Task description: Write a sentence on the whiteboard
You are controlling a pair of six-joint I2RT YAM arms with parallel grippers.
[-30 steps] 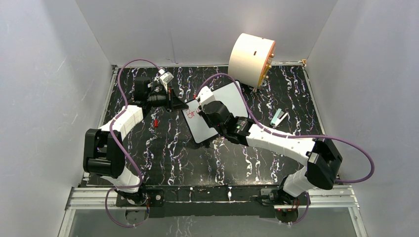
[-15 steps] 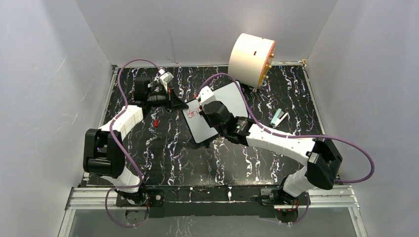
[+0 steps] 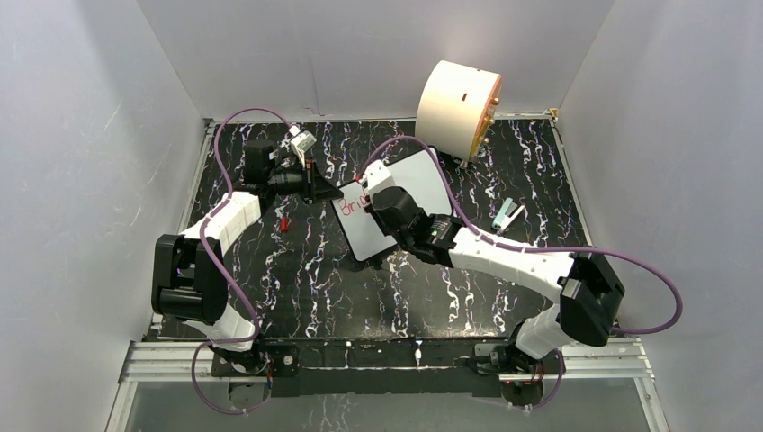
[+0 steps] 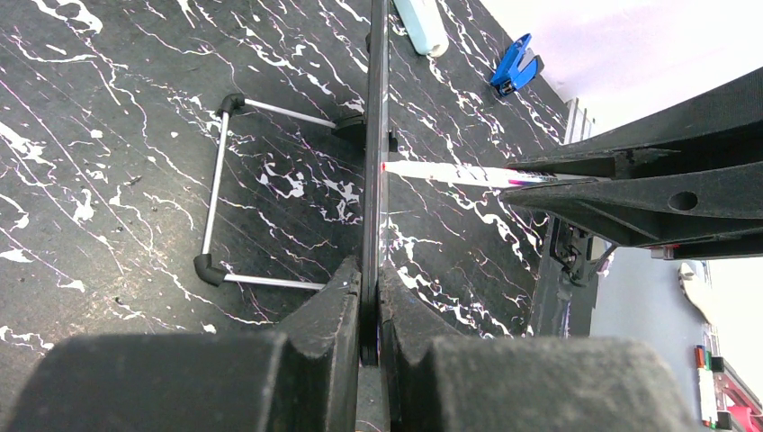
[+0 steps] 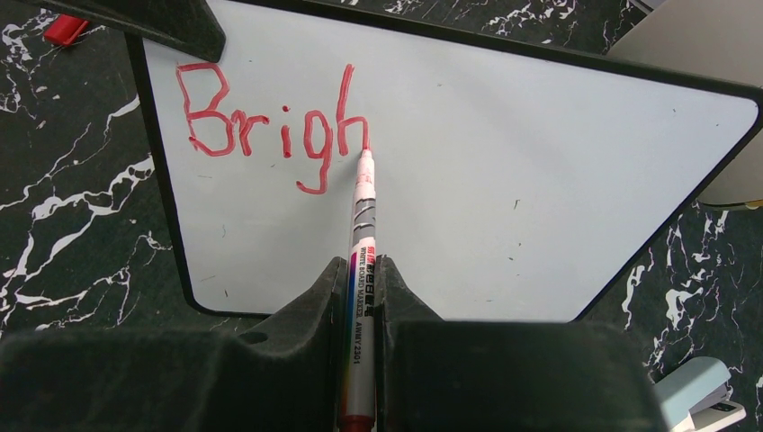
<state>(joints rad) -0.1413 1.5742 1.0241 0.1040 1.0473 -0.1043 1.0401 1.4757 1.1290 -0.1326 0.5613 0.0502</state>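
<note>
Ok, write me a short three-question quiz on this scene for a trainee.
1. True or false: the right hand grips a white-barrelled red marker pen whose tip touches the small white black-rimmed rectangular whiteboard.
2. Which red handwritten letters are on the board so far?
3. The left hand is clamped on: A the board's edge, B the pen, C nothing.
Key: 1 true; 2 "Brigh"; 3 A.
</note>
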